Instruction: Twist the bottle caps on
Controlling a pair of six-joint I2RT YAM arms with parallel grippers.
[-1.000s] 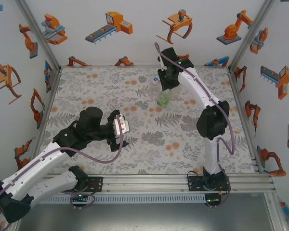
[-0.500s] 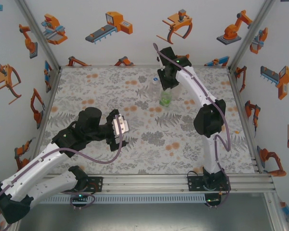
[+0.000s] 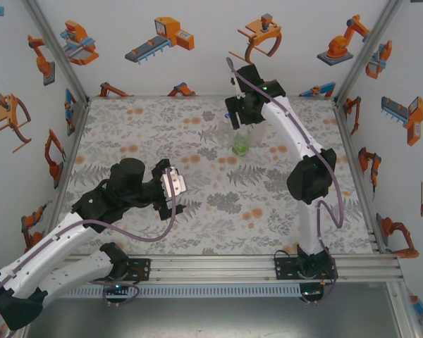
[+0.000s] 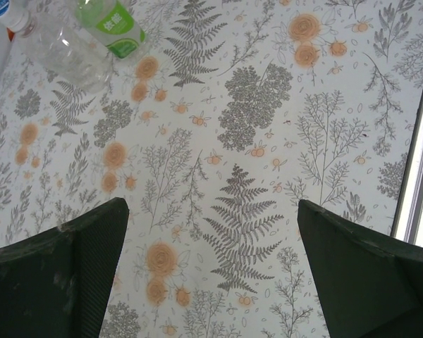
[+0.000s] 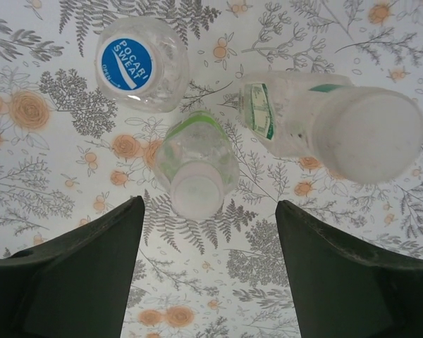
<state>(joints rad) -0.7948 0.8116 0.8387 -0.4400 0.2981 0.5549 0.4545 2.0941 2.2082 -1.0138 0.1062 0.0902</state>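
Right tool [image 5: 210, 208] hangs spread above the green-tinted bottle [image 5: 197, 151]; a Pocari Sweat bottle [image 5: 137, 63] and a labelled clear bottle [image 5: 317, 116] stand beside it. Left tool [image 4: 211, 204] gapes wide over the desk [image 4: 268, 141].

Top cam: right hand [image 3: 240, 127] hides green bottle [image 3: 241, 146] top — blue-cap bottle [image 4: 56, 49] cropped, left wrist cam.

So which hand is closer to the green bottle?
Right. The right hand hangs open straight above the green bottle. The left hand is far off, over the near-left part of the table.
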